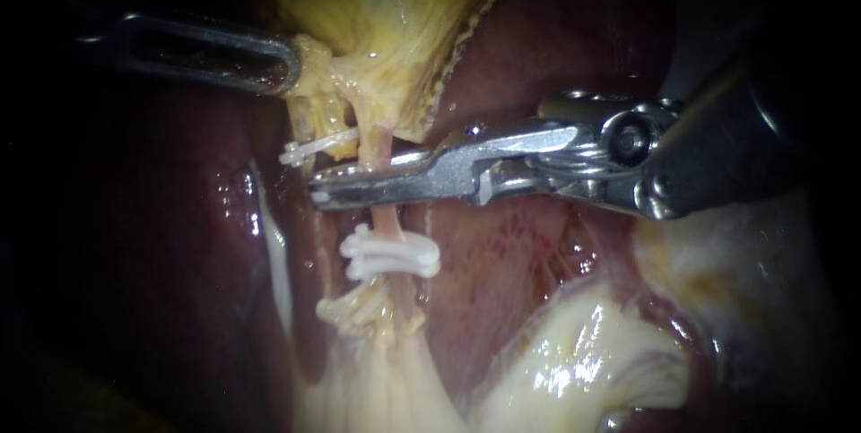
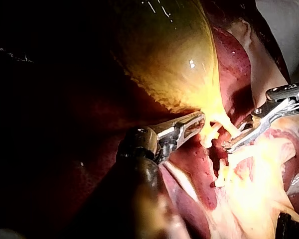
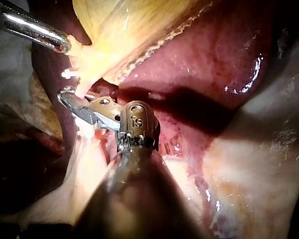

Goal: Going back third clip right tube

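Observation:
The right tube is a thin pink strand running down from the gallbladder. My right instrument lies across it, a narrow gap showing between its jaws where the tube crosses. Below the jaws two white clips sit side by side on this tube. Another white clip sits just above the jaws, on the yellowish strand to the left. My left instrument is shut on the gallbladder's lower end, holding it up. The right wrist view shows the right instrument at the strand, under the left instrument.
Dark red liver surrounds the tubes on both sides. Frayed pale tissue sits low on the strands. Pale glistening fatty tissue lies under the right instrument's shaft.

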Robot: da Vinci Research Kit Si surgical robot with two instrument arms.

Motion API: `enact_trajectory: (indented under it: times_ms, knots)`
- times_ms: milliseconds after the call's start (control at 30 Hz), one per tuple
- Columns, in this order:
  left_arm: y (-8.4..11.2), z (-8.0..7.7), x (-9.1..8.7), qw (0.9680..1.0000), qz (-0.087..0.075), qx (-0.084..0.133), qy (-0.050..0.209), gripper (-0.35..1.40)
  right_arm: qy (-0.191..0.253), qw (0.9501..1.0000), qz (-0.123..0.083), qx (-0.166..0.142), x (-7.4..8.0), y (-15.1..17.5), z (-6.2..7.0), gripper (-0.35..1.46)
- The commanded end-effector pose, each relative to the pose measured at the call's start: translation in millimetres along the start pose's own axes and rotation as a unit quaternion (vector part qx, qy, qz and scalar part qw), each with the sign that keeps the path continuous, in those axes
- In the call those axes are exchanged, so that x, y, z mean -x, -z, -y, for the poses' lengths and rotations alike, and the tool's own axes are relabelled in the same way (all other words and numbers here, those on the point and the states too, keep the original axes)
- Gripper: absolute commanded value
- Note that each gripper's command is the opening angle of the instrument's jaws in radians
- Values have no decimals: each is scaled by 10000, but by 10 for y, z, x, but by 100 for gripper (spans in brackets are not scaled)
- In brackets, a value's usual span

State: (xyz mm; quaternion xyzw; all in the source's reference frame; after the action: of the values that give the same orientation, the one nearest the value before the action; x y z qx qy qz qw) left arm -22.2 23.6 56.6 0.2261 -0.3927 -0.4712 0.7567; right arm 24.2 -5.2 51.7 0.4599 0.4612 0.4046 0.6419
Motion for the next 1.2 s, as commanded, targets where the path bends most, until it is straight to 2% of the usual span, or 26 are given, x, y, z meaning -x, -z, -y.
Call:
enact_trajectory:
  times_ms: [33,133,167,300,400,467,533,600,700,767,800,833,900,967,1033,1133,1200]
  knots:
    - [0,0,0,10000,-2,3,1,-35,2,10000,-28,-24,1,0,-1,-22]
    - [0,0,0,10000,-2,3,1,-35,106,9999,-46,-43,4,-2,-6,30]
    - [0,0,-1,10000,-1,4,0,-35,206,9998,-47,-38,6,-4,-10,39]
    - [-1,0,-2,10000,0,6,-3,-35,489,9988,-65,1,15,-12,-30,49]
    - [-1,-1,-2,10000,-13,13,-6,-35,998,9950,-45,12,24,-10,-46,50]
    - [-1,-1,-2,10000,-13,13,-6,-35,1393,9902,-28,60,27,-4,-54,50]
    - [-1,-1,-3,10000,-13,12,-7,-35,1780,9839,-94,140,31,7,-55,50]
    - [0,-1,-3,10000,-14,11,-8,-35,2364,9712,-169,253,36,22,-52,50]
    - [0,-1,-3,10000,-14,10,-8,-35,3132,9488,-212,355,44,47,-44,50]
    - [0,-1,-3,10000,-14,10,-8,-35,3458,9372,-227,401,47,63,-37,50]
    - [0,-1,-3,10000,-14,10,-8,-35,3667,9289,-245,450,48,74,-32,50]
    - [0,-1,-3,10000,-14,10,-9,-35,3763,9248,-264,499,49,82,-28,50]
    - [1,-1,-3,10000,-14,10,-9,-35,4025,9131,-288,585,50,99,-17,50]
    - [1,-1,-3,10000,-14,9,-9,-35,4152,9070,-288,645,50,113,-8,50]
    - [1,-1,-4,10000,-15,9,-9,-35,4281,9005,-205,742,51,125,1,50]
    - [1,-1,-4,10000,-15,8,-10,-35,4433,8918,49,908,52,136,12,50]
    - [1,-1,-4,10000,-15,8,-10,-35,4472,8887,197,995,54,139,16,50]
